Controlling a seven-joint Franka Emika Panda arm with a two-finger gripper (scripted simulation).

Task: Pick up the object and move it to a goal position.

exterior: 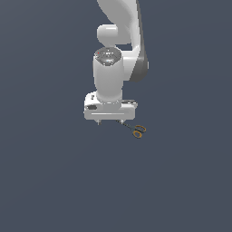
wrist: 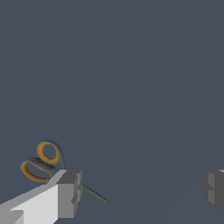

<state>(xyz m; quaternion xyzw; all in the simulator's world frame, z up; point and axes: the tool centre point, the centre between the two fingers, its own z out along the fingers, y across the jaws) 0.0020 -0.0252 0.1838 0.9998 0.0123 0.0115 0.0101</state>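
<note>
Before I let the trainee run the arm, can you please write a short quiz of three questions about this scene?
1. True or false: the fingers are closed on the scissors.
2. What colour are the scissors' ring handles?
3. In the wrist view, the scissors lie: A) midway between the fingers, B) by one finger, their blades partly hidden behind it, C) out of sight.

Key: 1. False, the fingers stand wide apart with nothing between them. 2. Orange. 3. B.

Scissors [wrist: 48,164] have orange ring handles and dark blades; the gripper [wrist: 140,192] is white with grey fingertips [wrist: 70,192].
</note>
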